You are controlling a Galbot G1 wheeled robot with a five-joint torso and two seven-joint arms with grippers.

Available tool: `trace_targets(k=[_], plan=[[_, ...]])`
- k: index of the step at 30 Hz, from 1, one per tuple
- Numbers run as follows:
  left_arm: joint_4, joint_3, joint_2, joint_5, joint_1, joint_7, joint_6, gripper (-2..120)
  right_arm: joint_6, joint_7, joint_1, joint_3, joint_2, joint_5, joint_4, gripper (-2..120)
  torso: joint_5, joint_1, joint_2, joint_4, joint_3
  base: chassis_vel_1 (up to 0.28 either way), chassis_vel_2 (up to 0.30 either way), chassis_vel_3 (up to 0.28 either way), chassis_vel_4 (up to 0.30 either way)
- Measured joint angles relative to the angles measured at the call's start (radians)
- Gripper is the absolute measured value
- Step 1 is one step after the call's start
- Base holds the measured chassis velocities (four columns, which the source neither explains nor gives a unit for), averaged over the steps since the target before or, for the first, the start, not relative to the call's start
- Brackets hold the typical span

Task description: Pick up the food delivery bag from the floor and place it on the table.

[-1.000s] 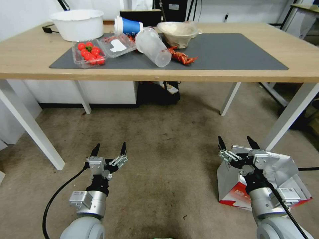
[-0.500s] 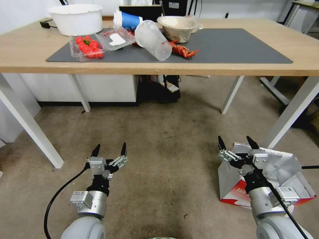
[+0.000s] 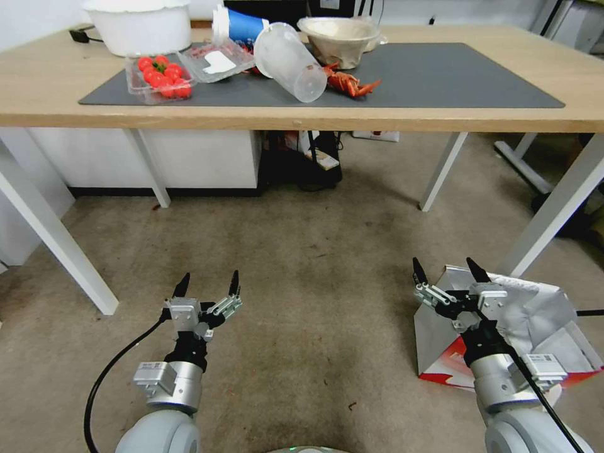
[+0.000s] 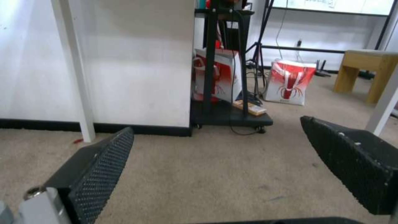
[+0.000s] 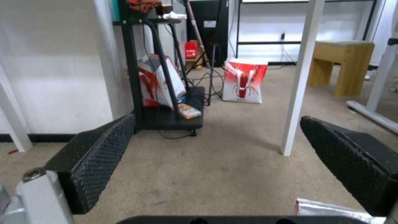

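The food delivery bag (image 3: 542, 314) lies tipped on the floor (image 3: 314, 251) at the lower right of the head view, its silver foil lining exposed and a red panel at its bottom. My right gripper (image 3: 450, 272) is open and hangs over the bag's left side without touching it. A foil corner of the bag (image 5: 327, 209) shows under the open right gripper (image 5: 215, 140). My left gripper (image 3: 207, 283) is open over bare floor at the lower left, and the left wrist view shows the same gripper (image 4: 215, 140) empty. The table (image 3: 50, 94) with its dark grey mat (image 3: 440, 75) spans the top.
A white basin sits beside the mat; on the mat sit a tomato box (image 3: 160, 75), a tipped clear cup (image 3: 289, 63), a bowl (image 3: 336, 38) and red crayfish (image 3: 349, 83). A white table leg (image 3: 553, 214) stands just beyond the bag. A black cart (image 5: 166, 115) and red-white bags (image 5: 244, 81) stand under and behind the table.
The whole head view has shifted: the table has slid toward the top and more floor and bag show. Both arms hold the same pose, grippers still open.
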Motion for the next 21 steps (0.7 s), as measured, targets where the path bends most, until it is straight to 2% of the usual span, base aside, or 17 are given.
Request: trace_targets(k=[16,20,21], plan=[[0.009,-0.004,0.0,0.0,0.002,0.006,-0.04,100,-0.001,-0.019,-0.002,0.013,-0.023,0.011,-0.004,100,0.0,0.001,0.006,0.0,0.0,0.0,0.0,0.0,0.0],[0.01,-0.005,0.0,0.0,0.002,0.006,-0.042,100,-0.009,-0.081,0.005,0.046,-0.061,0.045,-0.02,100,0.0001,0.001,0.007,0.0,0.0,0.0,0.0,0.0,0.0],[0.01,-0.006,0.001,0.0,0.002,0.006,-0.042,100,-0.021,-0.123,0.011,0.069,-0.089,0.065,-0.03,100,0.0001,0.001,0.007,-0.0001,0.0,0.0,0.0,0.0,0.0]])
